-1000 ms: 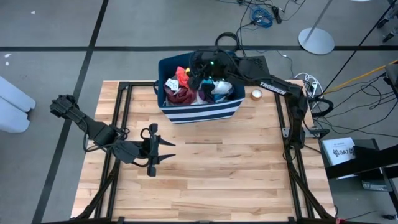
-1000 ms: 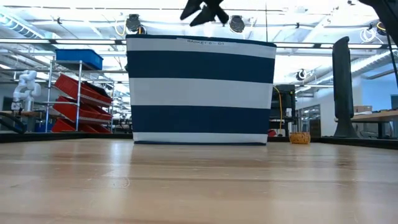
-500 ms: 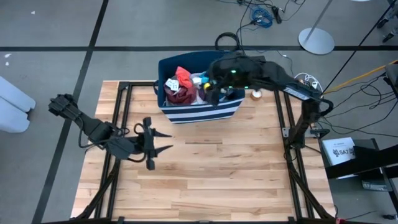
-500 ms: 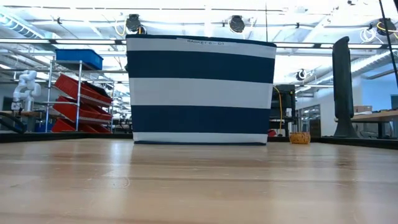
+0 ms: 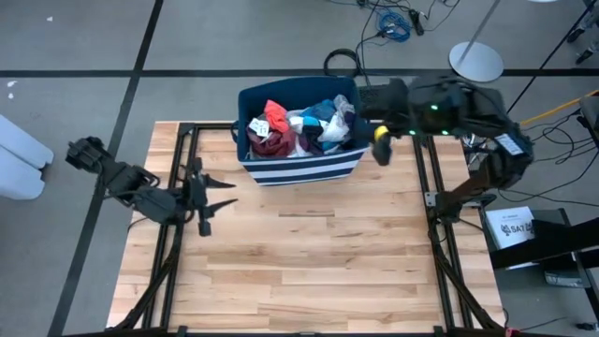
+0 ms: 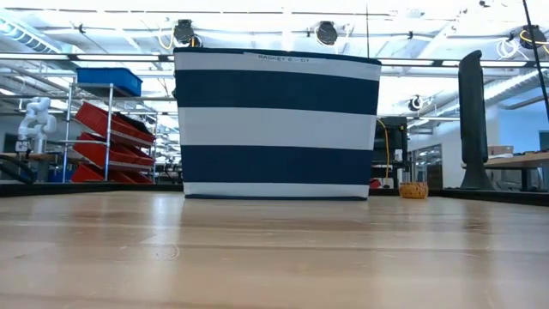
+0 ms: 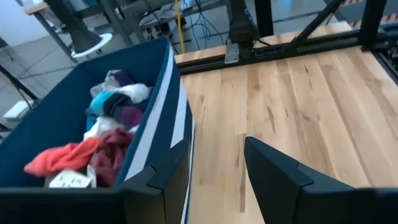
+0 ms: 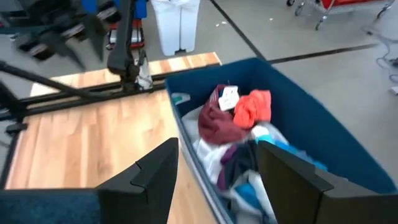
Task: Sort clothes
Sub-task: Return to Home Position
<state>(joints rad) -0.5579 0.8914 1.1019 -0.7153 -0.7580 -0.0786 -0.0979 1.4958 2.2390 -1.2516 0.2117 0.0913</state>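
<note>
Both sets of jaws are partly open, nothing in them. The left gripper (image 5: 223,193) hangs over the desk (image 5: 309,262) around 9 o'clock. The right gripper (image 5: 382,152) is up near 1 o'clock, just beside the striped bin (image 5: 299,170). The clothes (image 5: 299,126) are piled inside that bin at 12 o'clock.

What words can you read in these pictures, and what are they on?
"SA7": on the white box beside the table; the rest is too small.
Label on the striped bin, top band: too blurred to read.
White tag among the clothes: too blurred.
</note>
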